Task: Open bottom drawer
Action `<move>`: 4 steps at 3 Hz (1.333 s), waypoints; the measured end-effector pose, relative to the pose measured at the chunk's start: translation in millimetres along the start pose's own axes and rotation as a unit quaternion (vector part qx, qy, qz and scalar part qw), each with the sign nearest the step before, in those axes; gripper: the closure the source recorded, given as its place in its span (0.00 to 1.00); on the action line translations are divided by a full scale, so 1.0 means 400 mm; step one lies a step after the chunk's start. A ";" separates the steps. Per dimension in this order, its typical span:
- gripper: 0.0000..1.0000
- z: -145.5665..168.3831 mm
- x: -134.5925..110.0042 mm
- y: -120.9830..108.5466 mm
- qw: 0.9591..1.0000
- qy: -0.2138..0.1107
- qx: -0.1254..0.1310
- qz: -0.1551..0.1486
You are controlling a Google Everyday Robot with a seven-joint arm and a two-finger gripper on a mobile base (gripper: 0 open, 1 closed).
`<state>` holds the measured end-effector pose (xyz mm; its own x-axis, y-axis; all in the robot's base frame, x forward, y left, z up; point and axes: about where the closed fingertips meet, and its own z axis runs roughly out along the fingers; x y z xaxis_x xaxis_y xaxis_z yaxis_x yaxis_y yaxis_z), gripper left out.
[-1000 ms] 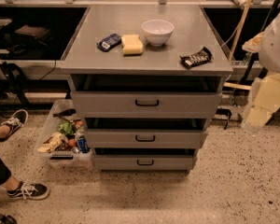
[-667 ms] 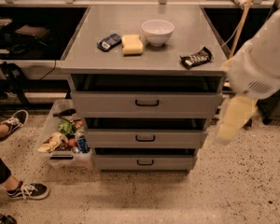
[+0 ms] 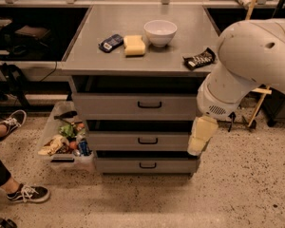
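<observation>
The bottom drawer (image 3: 147,165) is the lowest and slimmest grey front of three in the grey cabinet, with a small black loop handle (image 3: 147,165) at its centre. Its front looks shut, level with the drawer above. My white arm (image 3: 247,65) reaches in from the right. My cream-coloured gripper (image 3: 198,136) hangs pointing down in front of the cabinet's right edge, at the height of the middle drawer (image 3: 145,140). It is above and to the right of the bottom drawer's handle and apart from it.
On the cabinet top (image 3: 90,61) are a white bowl (image 3: 160,32), a yellow sponge (image 3: 134,45), a dark blue packet (image 3: 111,42) and a dark snack bar (image 3: 199,59). A clear bin of snacks (image 3: 64,139) stands on the floor at the left. A person's sneakers (image 3: 28,194) are nearby.
My arm has swung in from the right edge toward the cabinet. The gripper has moved left and down to the cabinet's right front edge. The drawers have not moved.
</observation>
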<state>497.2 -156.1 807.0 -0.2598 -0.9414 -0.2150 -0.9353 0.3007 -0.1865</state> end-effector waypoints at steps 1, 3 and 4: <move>0.00 0.064 0.002 0.003 1.000 -0.007 -0.001 0.009; 0.00 0.503 -0.016 0.020 0.998 -0.011 -0.011 0.064; 0.00 0.668 -0.035 -0.021 0.995 -0.026 -0.001 0.100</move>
<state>572.8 -104.5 555.5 -0.4287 -0.8533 -0.2969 -0.8664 0.4814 -0.1326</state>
